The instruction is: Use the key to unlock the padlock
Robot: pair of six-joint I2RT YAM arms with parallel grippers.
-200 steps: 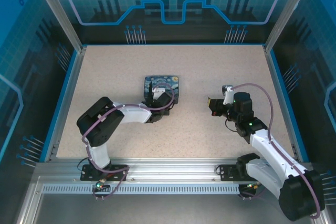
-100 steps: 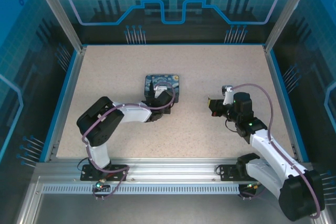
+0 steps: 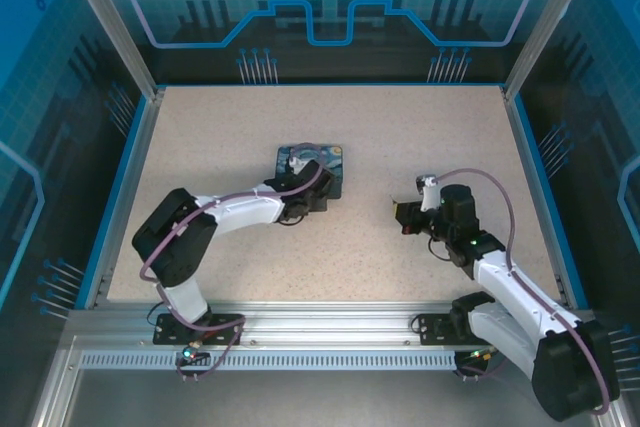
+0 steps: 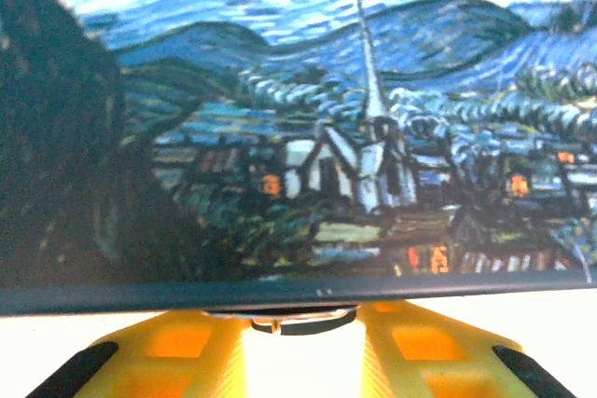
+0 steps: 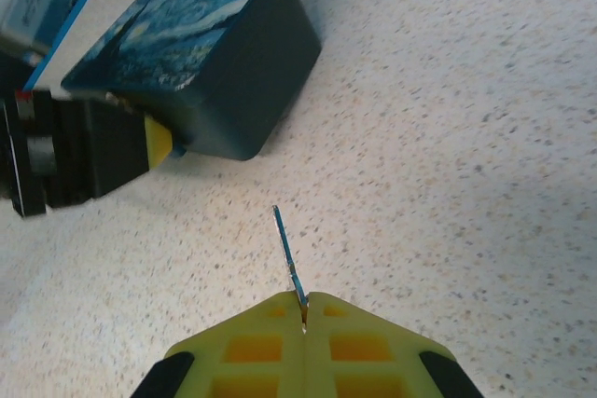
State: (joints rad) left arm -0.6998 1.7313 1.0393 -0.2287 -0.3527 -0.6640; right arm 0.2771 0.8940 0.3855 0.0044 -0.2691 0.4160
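Speckled beige table point(image 3: 420, 137), blue rim, glass walls around it.

Box point(image 3: 325, 157) sits left of centre. Its lid is painted with a night scene of swirling sky, dark cypress, white church spire and lit windows; its sides are dark.

Left gripper point(image 3: 312, 195) is at the box's near edge. In the left wrist view its yellow fingers point(image 4: 187, 351) sit just under the lid's edge, a narrow gap apart. The box blocks nearly everything beyond them.

Padlock point(image 4: 297, 325) is in that gap, tight under the box edge. Only a silvery curve of metal shows; the body is hidden. Cannot tell whether the fingers pinch it or merely flank it.

Right gripper point(image 5: 303, 309) is well to the right of the box, above bare table, with its fingers pressed together on the key point(image 5: 284, 244). The key is a thin, bluish-dark sliver, standing out from the fingertips and aimed roughly toward the box, well apart from it.
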